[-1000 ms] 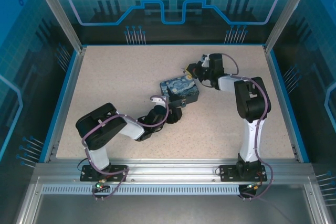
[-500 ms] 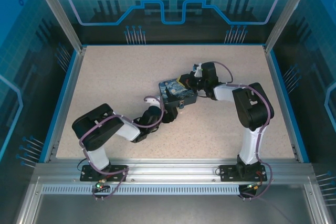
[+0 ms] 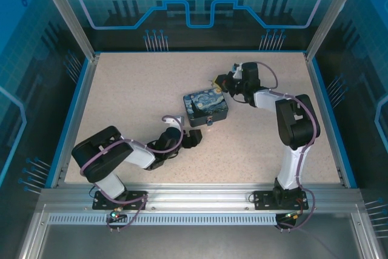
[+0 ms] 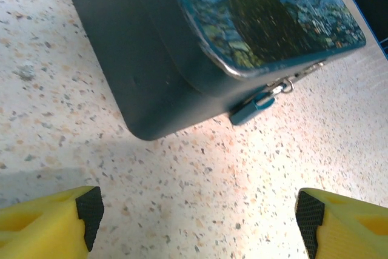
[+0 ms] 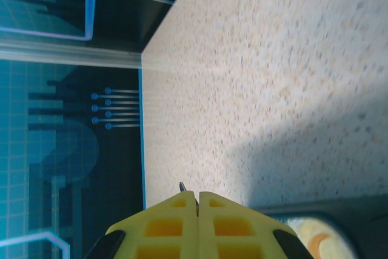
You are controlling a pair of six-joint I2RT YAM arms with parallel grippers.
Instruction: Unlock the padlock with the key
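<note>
we count one swirl-painted box (image 3: 206,107), one teal padlock (image 4: 254,102) hanging at its front wall, one key (image 5: 181,186) pinched in the closed right gripper (image 5: 197,196) beyond the box's far corner, and the left gripper (image 4: 197,210) spread wide facing the padlock.

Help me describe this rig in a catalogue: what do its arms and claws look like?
The left arm and right arm match: black rounded joint housings, white links, purplish cables looped alongside. The left claw and right claw have chunky yellow fingers with black textured pads.
</note>
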